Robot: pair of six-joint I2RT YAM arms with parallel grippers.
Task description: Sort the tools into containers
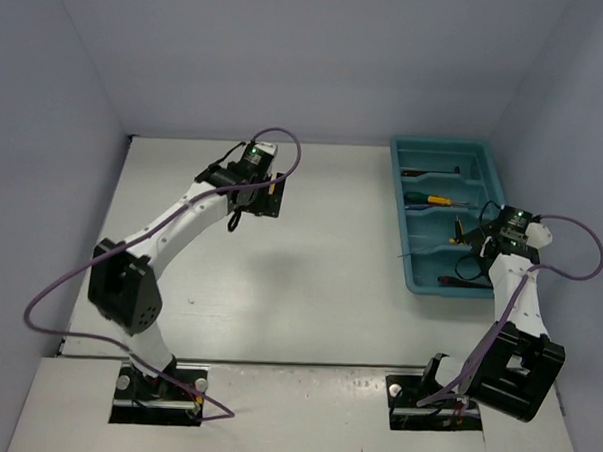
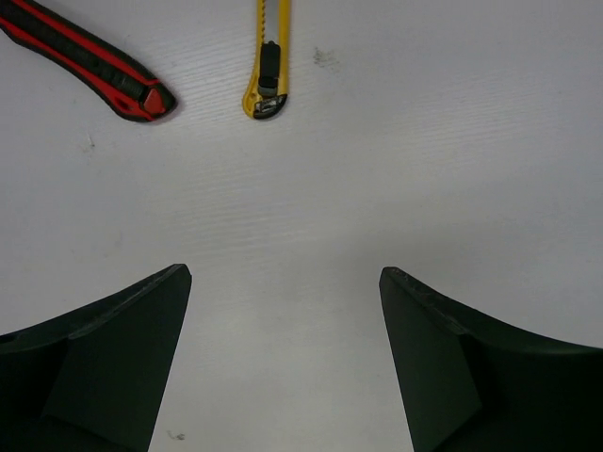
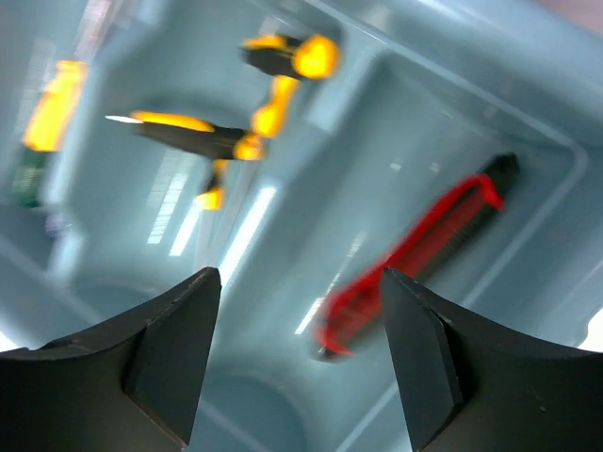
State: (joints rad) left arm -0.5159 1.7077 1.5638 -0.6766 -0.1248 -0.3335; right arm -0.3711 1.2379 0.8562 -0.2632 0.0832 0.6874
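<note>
Pincers first: the right pincer [image 3: 300,278] hangs over the near end of the tray [image 1: 440,145], jaws apart and nothing between them. Straight below it, in the nearest compartment, lies the red knife [image 3: 415,250]. It has a red body, a dark ribbed strip down its length and a black cap at one end. From the wrist it runs on a slant, black end up to the right, the other end down to the left. From overhead its long axis lies across the tray, roughly side to side. That wrist view is blurred, so finer detail is beyond me.

Next compartment along, there are screwdrivers [image 3: 188,134] with yellow on dark handles, lying at different angles. Further up the tray, green and yellow handles [image 1: 428,200] lie crosswise; one tool or two, I can't tell. In the far compartment a dark tool [image 1: 424,173] also lies crosswise.

Over to the left now: the left pincer [image 2: 285,275] hovers above the table [image 1: 329,277], jaws spread wide, empty. Two knives lie ahead of it. The yellow knife [image 2: 268,66] points almost straight away from the pincer, rounded butt end nearest the fingers [image 2: 122,358], with a black slider on its back, and its far part is cut off by the frame. Left of it, the red-and-black knife [image 2: 89,56] lies on a slant, with its red-tipped end aimed down and right toward the yellow knife's butt. The two lie near each other but apart.
</note>
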